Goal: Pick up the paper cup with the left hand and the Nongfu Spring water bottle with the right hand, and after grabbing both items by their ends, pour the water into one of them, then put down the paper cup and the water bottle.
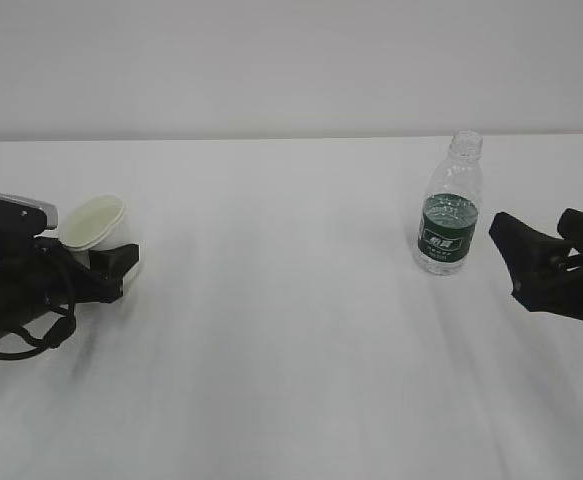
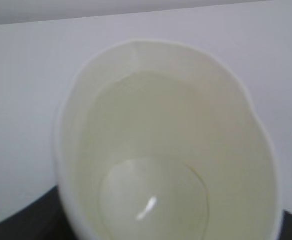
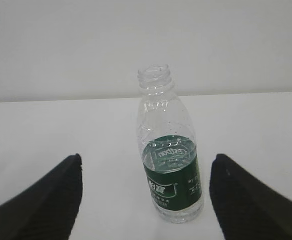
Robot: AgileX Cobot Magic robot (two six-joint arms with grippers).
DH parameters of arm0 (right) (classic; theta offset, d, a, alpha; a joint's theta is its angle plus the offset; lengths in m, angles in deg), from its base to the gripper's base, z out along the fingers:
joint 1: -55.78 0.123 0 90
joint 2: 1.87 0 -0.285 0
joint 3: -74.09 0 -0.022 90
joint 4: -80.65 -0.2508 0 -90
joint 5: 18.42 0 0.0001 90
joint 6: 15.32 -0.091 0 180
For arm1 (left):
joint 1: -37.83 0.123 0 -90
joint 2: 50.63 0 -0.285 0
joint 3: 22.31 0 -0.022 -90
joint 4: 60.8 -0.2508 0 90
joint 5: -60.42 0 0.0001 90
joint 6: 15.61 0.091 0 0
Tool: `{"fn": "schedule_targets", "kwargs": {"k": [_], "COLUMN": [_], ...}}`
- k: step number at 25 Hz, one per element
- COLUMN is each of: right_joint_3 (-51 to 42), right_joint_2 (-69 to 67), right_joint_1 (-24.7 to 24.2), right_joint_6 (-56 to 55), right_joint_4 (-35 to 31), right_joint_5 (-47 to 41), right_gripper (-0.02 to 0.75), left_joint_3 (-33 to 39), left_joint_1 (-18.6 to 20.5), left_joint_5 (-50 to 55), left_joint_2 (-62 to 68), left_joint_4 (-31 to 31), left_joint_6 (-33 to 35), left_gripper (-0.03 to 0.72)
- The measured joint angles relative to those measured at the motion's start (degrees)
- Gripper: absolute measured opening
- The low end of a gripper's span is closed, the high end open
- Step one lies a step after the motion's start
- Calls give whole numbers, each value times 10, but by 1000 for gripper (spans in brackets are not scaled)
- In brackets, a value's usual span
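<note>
While tilted toward the camera, paper cup (image 1: 93, 222) sits between the left hand (image 1: 96, 255) fingers, base down at the black pads, rim up and forward of them; water (image 2: 153, 197) pooled at its bottom. Cannot tell whether pinched or merely flanked. Right hand (image 3: 146, 200) spread wide, nothing held. C'estbon water bottle (image 3: 170, 162) upright on white table (image 1: 291, 350), just ahead of the fingertips (image 3: 53, 192), centred on the gap, untouched, capless.

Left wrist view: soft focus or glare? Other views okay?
Left wrist view: white paper cup fills the frame, soft-edged, one small bright glint inside near the bottom. Right wrist view: clear ribbed plastic bottle sharp, label legible. Exterior view: even lighting, faint shadows on the white table.
</note>
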Motion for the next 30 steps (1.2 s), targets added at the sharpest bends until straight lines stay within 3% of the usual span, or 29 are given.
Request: {"fn": "schedule_targets", "kwargs": {"k": [10, 30], "right_joint_3": [0, 0], "right_joint_2": [0, 0], "right_joint_1": [0, 0], "right_joint_6": [-3, -4], "right_joint_4": [-1, 4], "right_joint_5": [0, 0], "right_gripper": [592, 592], "left_joint_3": [-1, 6], "left_joint_1": [0, 0], "left_joint_5": [-11, -16], "left_joint_2": [0, 0], "left_joint_4": [-18, -30], "left_joint_6": [0, 0], "left_gripper": [568, 617]}}
